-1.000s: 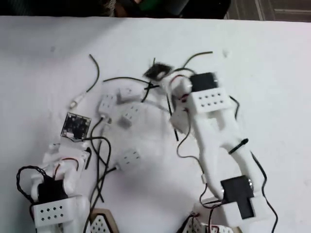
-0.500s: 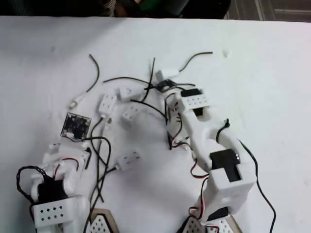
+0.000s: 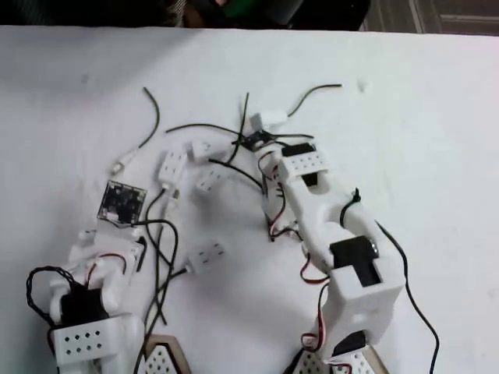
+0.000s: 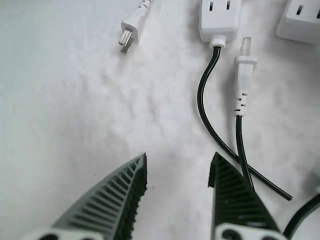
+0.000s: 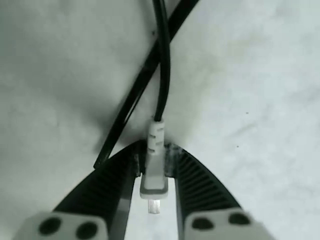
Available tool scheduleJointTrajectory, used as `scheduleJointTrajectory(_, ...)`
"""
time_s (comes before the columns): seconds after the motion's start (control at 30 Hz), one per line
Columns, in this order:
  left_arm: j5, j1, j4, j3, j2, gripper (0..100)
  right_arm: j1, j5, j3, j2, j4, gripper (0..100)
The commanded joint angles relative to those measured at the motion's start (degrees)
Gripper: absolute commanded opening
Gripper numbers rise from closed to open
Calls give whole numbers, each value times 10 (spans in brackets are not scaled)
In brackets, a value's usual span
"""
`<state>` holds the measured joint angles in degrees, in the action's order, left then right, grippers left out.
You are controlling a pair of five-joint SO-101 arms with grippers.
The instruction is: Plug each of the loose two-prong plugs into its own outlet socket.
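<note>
My right gripper [image 5: 154,165] is shut on a white two-prong plug [image 5: 152,172] at the end of a black cable [image 5: 161,60]; its prongs point back toward the wrist. In the high view this gripper [image 3: 253,142] sits among crossing cables at the table's middle. My left gripper [image 4: 178,160] stands open over bare table, holding nothing. Ahead of it lie a loose white plug [image 4: 129,30], a white outlet socket [image 4: 220,17] on a black cable, and a second loose plug [image 4: 245,57]. Several white sockets [image 3: 173,165] [image 3: 209,181] [image 3: 207,255] lie between the arms.
Black cables [image 3: 160,257] loop across the table between the left arm [image 3: 93,265] and the sockets. A white piece [image 3: 269,119] on a black cable lies just beyond the right gripper. Another socket [image 4: 300,22] sits at the edge of the left wrist view.
The right arm has folded and drawn its gripper back toward the near side, uncovering the white piece on its cable. The left arm has not moved.
</note>
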<state>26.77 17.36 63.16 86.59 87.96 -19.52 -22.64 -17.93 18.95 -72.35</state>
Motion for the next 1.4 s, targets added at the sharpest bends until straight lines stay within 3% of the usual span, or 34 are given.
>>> scheduleJointTrajectory(0.0,0,5,-2,-10,7,211,-29,1,27,0,-76,78)
scheduleJointTrajectory(0.63,1,4,0,-9,7,211,-43,-1,63,-16,-150,15)
scheduleJointTrajectory(0.83,1,4,0,-9,7,211,-93,6,59,-137,-227,18)
scheduleJointTrajectory(1.0,1,4,-1,-9,7,211,-108,69,46,-266,-233,18)
scheduleJointTrajectory(1.13,1,5,-2,-10,7,211,-140,135,-17,-356,-193,18)
scheduleJointTrajectory(1.37,1,5,-2,-11,7,211,-206,190,-219,-541,-17,18)
